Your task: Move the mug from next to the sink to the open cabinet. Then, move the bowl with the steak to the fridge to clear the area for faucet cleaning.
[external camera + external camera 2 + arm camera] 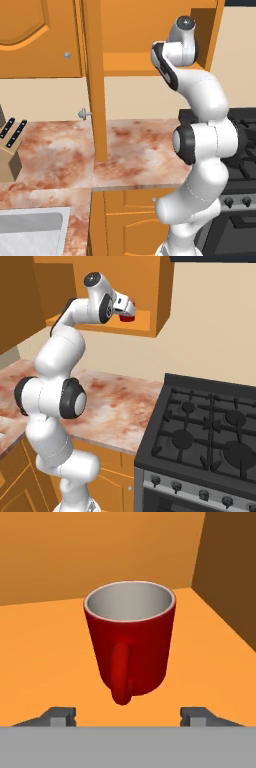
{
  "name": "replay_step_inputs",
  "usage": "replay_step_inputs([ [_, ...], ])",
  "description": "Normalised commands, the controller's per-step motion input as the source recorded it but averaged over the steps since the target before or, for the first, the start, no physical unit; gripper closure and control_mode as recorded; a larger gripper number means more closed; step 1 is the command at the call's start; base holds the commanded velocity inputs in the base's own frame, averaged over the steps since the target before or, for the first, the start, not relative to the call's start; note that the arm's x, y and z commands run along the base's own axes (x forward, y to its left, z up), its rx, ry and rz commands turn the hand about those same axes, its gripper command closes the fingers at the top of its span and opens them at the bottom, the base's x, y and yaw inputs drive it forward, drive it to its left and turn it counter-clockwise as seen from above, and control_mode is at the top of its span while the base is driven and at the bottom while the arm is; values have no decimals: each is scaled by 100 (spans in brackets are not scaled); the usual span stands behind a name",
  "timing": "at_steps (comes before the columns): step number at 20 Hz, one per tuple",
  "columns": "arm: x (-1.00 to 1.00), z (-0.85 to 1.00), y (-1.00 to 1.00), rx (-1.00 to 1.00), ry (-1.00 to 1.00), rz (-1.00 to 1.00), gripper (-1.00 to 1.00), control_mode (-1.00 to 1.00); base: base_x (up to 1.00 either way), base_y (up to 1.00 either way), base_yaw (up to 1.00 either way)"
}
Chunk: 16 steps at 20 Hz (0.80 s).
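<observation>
Hand view: the red mug (130, 639) is seen standing upright on the orange shelf (45, 662) of the open cabinet (100, 552), its handle turned toward the camera.
Claw state: the gripper (129, 716) is seen with its two fingertips (59, 716) spread wide apart, one on each side of the mug and clear of it; nothing is clamped.
Mug relative to claw: the mug is set just ahead of the fingertips and roughly centred between them, with the handle nearest the claw; no contact is visible.
Why placed so: the mug is judged to have been set on the shelf as the task's first step asks, and the spread fingers suit a release.
Right base view: the arm is reached up into the wall cabinet (160, 301), and the mug (127, 318) is visible as a red patch at the hand, on the shelf near its front edge.
Left base view: a corner of the sink (30, 230) is shown low on the left, well apart from the hand; a knife block (10, 150) is stood on the marbled counter (135, 155).
Stage judged: mug step about done; bowl step not yet begun.
</observation>
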Motion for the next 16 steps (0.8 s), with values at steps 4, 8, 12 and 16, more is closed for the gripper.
replay_step_inputs([
  [4,-70,5,1,-14,-21,0,-100,-100,0,0,0],
  [8,-100,0,9,-9,-17,0,-100,-100,0,0,0],
  [12,-100,-5,12,0,-1,-6,-100,-100,0,0,0],
  [16,-100,-36,9,0,12,-10,-100,-100,0,0,0],
])
